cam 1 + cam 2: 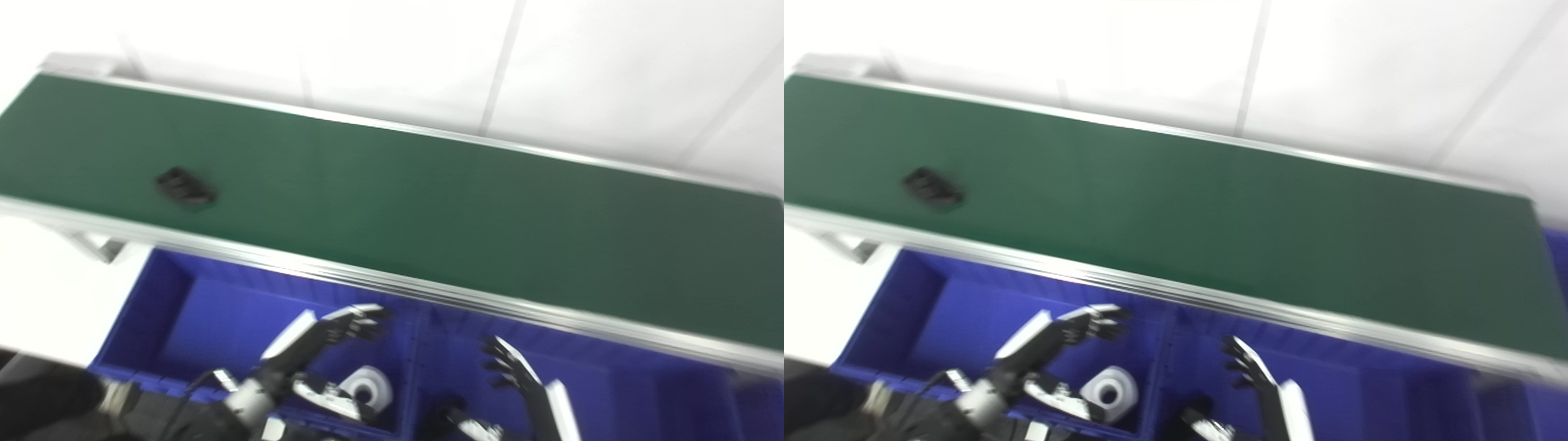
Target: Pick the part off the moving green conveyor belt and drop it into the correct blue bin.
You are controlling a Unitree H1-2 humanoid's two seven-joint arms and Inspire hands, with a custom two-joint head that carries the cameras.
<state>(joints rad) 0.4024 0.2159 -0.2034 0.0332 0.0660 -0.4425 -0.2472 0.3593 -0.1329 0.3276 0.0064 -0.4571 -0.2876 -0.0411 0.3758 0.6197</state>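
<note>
A small black part (185,185) lies on the green conveyor belt (429,202) at its left end; it also shows in the right eye view (933,186). My left hand (324,340) is open and empty, hovering over the left blue bin (202,306), well below and right of the part. My right hand (520,383) is open and empty over the middle blue bin (606,392). A white round part (367,386) lies in the left bin under my left hand.
The belt's metal rail (380,278) runs between the belt and the bins. A divider wall (413,361) separates the two bins. White floor (43,294) lies left of the bins. The picture is blurred.
</note>
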